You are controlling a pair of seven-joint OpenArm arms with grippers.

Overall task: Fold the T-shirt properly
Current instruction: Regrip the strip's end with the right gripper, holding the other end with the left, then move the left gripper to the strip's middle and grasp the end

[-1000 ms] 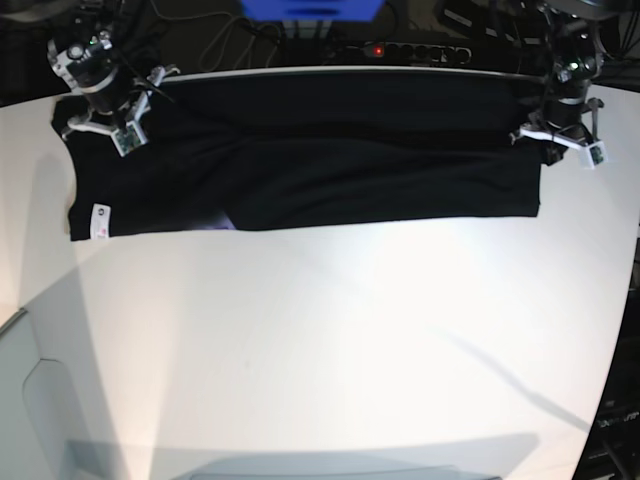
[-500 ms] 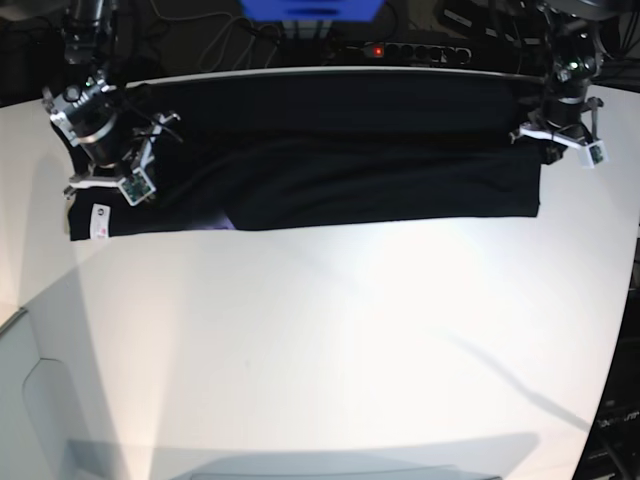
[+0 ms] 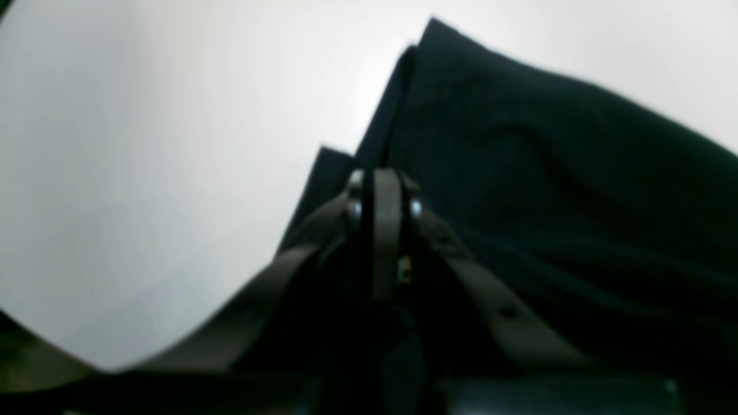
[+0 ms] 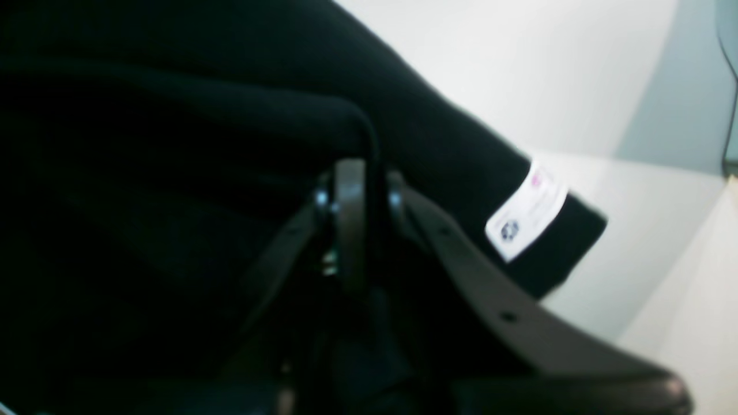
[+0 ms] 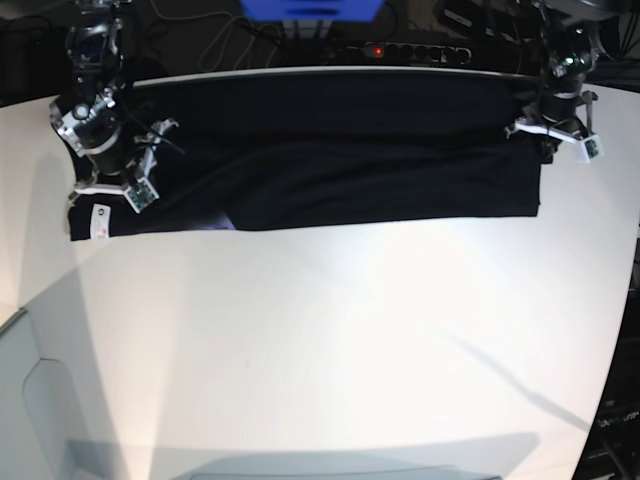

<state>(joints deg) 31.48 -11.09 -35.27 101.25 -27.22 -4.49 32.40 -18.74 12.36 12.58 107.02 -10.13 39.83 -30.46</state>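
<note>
The large black short-sleeved T-shirt lies stretched along the far edge of the white table, with its small white label at its near left corner.

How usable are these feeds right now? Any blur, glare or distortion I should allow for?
Base view: strong glare on the white table, edges bowed by the wide lens, shirt folds barely readable. Left wrist view: soft focus throughout, left gripper blurred. Right wrist view: black cloth nearly featureless, white label print unreadable, right gripper blurred.
</note>
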